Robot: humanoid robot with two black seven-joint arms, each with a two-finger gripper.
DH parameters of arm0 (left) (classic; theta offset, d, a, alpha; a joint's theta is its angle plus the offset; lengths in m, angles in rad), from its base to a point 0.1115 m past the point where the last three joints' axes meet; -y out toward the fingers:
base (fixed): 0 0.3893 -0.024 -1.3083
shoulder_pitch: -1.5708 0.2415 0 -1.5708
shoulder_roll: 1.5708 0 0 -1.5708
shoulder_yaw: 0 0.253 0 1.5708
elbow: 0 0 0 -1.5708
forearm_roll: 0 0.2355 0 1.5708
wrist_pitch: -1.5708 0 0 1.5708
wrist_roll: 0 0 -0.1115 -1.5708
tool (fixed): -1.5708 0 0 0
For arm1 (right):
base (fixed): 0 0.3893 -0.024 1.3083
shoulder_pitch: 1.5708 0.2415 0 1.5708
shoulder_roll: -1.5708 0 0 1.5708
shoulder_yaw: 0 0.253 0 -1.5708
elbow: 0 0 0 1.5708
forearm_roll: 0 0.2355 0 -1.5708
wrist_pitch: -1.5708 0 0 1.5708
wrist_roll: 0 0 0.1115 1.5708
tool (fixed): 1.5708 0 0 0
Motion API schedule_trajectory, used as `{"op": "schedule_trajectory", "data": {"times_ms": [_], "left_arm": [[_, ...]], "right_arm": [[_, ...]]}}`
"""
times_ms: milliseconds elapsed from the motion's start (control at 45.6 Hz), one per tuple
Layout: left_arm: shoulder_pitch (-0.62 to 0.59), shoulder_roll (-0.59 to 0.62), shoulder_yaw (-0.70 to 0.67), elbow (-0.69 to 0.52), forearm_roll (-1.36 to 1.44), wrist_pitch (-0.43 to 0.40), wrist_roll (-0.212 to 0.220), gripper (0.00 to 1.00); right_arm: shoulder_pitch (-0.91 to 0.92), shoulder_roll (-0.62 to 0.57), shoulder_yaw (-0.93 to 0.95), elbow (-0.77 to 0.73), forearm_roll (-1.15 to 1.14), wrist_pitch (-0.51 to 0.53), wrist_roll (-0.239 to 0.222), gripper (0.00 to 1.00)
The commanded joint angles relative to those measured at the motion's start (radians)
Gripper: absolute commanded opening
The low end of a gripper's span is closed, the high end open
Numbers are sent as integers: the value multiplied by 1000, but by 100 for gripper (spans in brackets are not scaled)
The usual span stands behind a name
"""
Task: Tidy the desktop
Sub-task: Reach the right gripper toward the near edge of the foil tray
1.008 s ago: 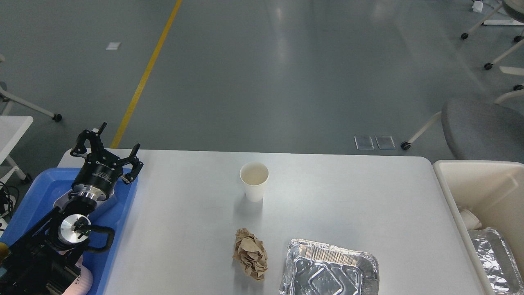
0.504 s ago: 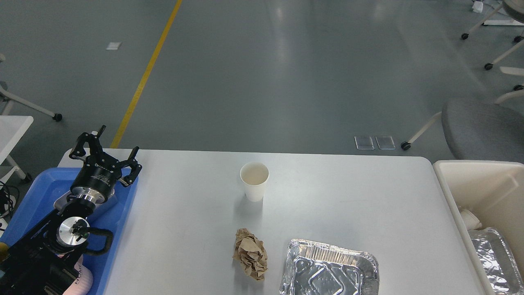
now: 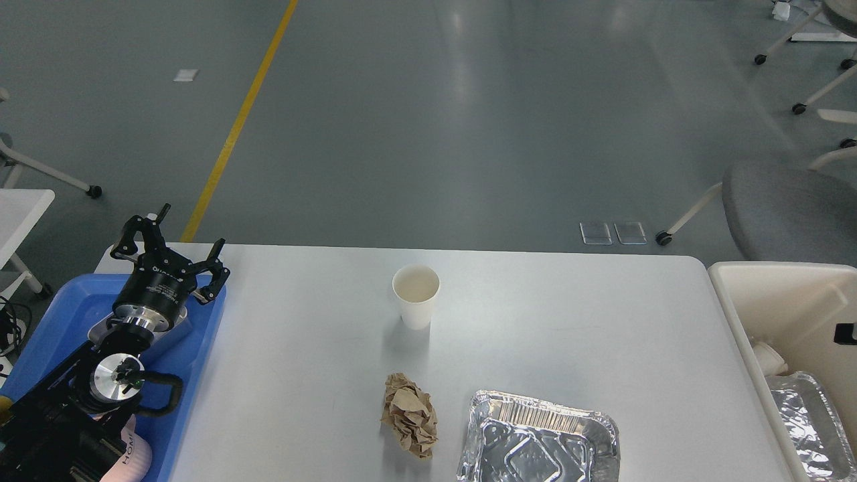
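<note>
Desktop: white, fills the lower view, lying between tray and bin.
Bin: cream, at the right edge; foil inside.
Tray: blue, at the desktop's left end.
Left gripper: above the tray's far corner, fingers spread apart, holding nothing.
Foil pan: near edge, right of centre.
Paper wad: brown, crumpled, just left of the pan.
Cup: white, upright, mid-desktop, beyond the wad.
Right gripper: only a dark sliver at the right edge; state cannot be told.
</note>
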Motion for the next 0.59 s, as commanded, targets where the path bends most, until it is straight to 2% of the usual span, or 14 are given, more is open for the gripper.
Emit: {"op": "schedule_trajectory", "data": {"times_ms": [0,285,570], "left_arm": [[-3,0,2,0,0,0,4,97],[-5,1,4,0,3,0,7,97],[4,15,7,0,11,0,7,97]], "right_arm": [[-13,48,1,0,-8,45,-1,100],[-17,143,1,-2,-8,99,-1,100],[-56,255,0,-3,-26,97,-6,100]]}}
